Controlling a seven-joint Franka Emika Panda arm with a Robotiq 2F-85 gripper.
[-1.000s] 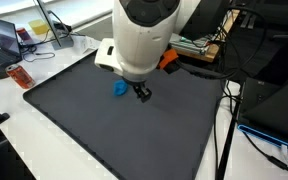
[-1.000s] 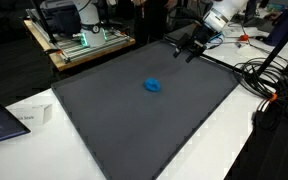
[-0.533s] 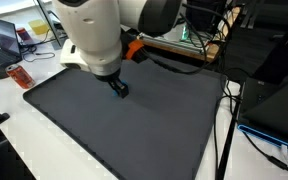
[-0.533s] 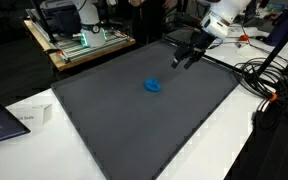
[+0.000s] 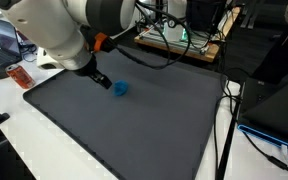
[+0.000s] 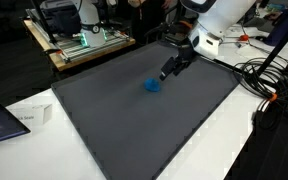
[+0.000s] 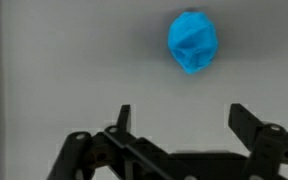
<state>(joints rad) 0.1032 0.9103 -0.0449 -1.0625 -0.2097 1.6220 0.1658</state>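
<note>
A small crumpled blue object lies on the dark grey mat; it also shows in the other exterior view and in the wrist view. My gripper hangs open and empty well above the mat, a short way from the blue object. In an exterior view my gripper sits just beyond the object. In the wrist view my gripper has its two black fingers spread wide, with bare mat between them and the blue object ahead of them, slightly to the right.
The mat lies on a white table. A red item and a laptop sit at the table's far corner. A workbench with equipment stands behind. Cables run along one side. A paper lies near the mat's corner.
The arm has swung across the mat, carrying my open gripper toward the blue object. The blue object has not moved.
</note>
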